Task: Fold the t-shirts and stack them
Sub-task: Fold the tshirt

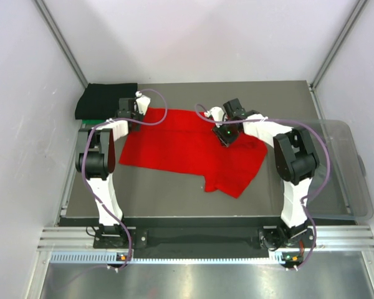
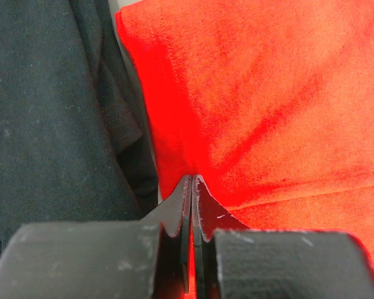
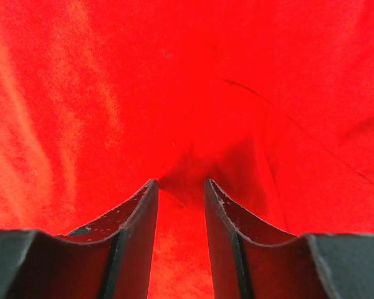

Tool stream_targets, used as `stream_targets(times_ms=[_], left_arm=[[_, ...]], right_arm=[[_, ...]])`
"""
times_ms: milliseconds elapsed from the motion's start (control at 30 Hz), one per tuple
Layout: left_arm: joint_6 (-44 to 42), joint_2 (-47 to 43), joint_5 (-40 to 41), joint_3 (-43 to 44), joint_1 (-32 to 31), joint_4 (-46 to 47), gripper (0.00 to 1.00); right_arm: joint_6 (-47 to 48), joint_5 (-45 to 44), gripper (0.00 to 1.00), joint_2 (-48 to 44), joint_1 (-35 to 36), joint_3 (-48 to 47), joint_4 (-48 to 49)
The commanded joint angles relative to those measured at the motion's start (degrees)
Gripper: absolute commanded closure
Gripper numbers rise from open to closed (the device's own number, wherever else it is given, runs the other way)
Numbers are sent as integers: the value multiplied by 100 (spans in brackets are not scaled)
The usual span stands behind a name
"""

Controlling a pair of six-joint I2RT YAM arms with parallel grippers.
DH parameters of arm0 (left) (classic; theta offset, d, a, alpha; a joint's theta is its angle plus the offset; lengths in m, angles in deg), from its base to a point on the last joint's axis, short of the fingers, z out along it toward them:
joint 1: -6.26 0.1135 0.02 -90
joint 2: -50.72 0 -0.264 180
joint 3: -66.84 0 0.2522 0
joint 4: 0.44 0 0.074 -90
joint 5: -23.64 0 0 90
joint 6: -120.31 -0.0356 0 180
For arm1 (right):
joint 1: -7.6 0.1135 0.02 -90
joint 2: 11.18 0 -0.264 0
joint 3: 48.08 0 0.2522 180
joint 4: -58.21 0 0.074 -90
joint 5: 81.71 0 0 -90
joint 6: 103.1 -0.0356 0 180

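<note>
A large red t-shirt (image 1: 187,149) lies spread across the middle of the table. My left gripper (image 1: 139,107) is at its back left corner, and in the left wrist view this gripper (image 2: 194,177) is shut on the red t-shirt (image 2: 268,93) at its edge, a thin strip of red showing between the jaws. My right gripper (image 1: 224,134) sits over the shirt's right part. In the right wrist view its jaws (image 3: 181,182) stand narrowly apart with nothing held between them, over the creased red t-shirt (image 3: 193,81). A folded black t-shirt (image 1: 106,99) lies at the back left, and fills the left of the left wrist view (image 2: 50,112).
A clear plastic bin (image 1: 346,168) stands at the table's right edge, beside the right arm. A thin green edge (image 1: 90,120) shows under the black t-shirt. White walls enclose the table on three sides.
</note>
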Motion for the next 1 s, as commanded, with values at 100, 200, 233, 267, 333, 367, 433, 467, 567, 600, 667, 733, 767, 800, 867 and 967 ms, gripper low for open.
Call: stream_targets(times_ms=[100, 200, 233, 267, 333, 367, 433, 467, 567, 600, 667, 733, 767, 800, 867, 967], left_arm=[[-117, -18, 240, -106, 95, -175, 100], [-126, -27, 249, -132, 95, -157, 100], [-126, -36, 258, -133, 95, -157, 100], [-126, -36, 258, -141, 95, -149, 100], [-126, -36, 249, -133, 103, -148, 100], [-126, -36, 258, -141, 95, -148, 100], [-126, -36, 258, -133, 95, -140, 100], [-126, -44, 258, -150, 103, -140, 100], [-126, -53, 249, -159, 103, -140, 100], [-117, -62, 249, -168, 103, -131, 100], [-117, -71, 249, -185, 103, -122, 100], [-117, -80, 258, -194, 103, -113, 100], [-100, -80, 249, -194, 103, -105, 100], [-100, -97, 258, -203, 112, -87, 100], [-100, -123, 240, -238, 112, -70, 100], [-73, -141, 223, -256, 121, -69, 100]], right_arm=[[-70, 134, 61, 180, 100, -227, 12], [-70, 126, 61, 198, 117, -209, 21], [-61, 126, 61, 198, 126, -192, 30], [-61, 117, 62, 198, 135, -192, 30], [-44, 82, 67, 206, 152, -183, 39], [-44, 73, 75, 198, 153, -183, 30], [-44, 47, 81, 171, 170, -174, 47], [-35, 29, 86, 137, 196, -165, 47], [-35, -85, 94, -47, 258, -78, 56], [-26, -120, 95, -109, 284, -60, 74], [26, -296, 95, -293, 398, 1, 56], [70, -436, 95, -417, 530, 28, 30], [79, -480, 95, -522, 583, 63, 21], [88, -516, 95, -566, 644, 72, 12], [106, -612, 95, -680, 811, 116, -31], [115, -665, 94, -751, 1022, 160, -58]])
